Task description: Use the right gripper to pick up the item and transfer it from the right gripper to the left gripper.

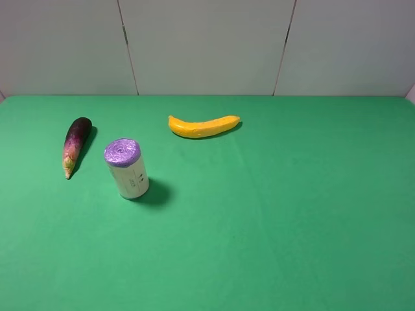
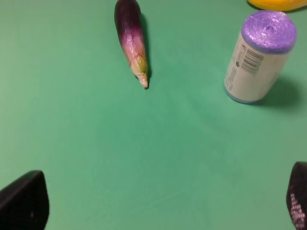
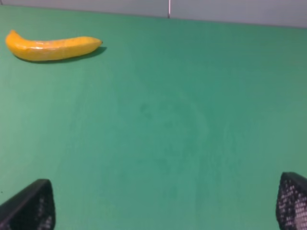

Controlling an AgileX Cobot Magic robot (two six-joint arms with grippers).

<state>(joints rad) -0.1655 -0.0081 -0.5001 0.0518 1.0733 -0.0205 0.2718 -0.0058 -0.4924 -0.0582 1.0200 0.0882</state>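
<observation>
The dark purple eggplant point(image 1: 76, 144) lies on the green table at the far left, its pale stem tip pointing toward the front. It also shows in the left wrist view point(image 2: 131, 38). Neither arm shows in the exterior high view. My left gripper point(image 2: 163, 203) is open and empty, its fingertips point(image 2: 24, 201) spread wide over bare cloth, well short of the eggplant. My right gripper point(image 3: 163, 206) is open and empty, its fingertips point(image 3: 29, 206) far apart. The eggplant is out of the right wrist view.
A cream cylinder roll with a purple top point(image 1: 126, 168) stands just right of the eggplant and shows in the left wrist view point(image 2: 259, 56). A yellow banana point(image 1: 203, 126) lies further back near the middle and shows in the right wrist view point(image 3: 50, 48). Grey wall panels stand behind the table.
</observation>
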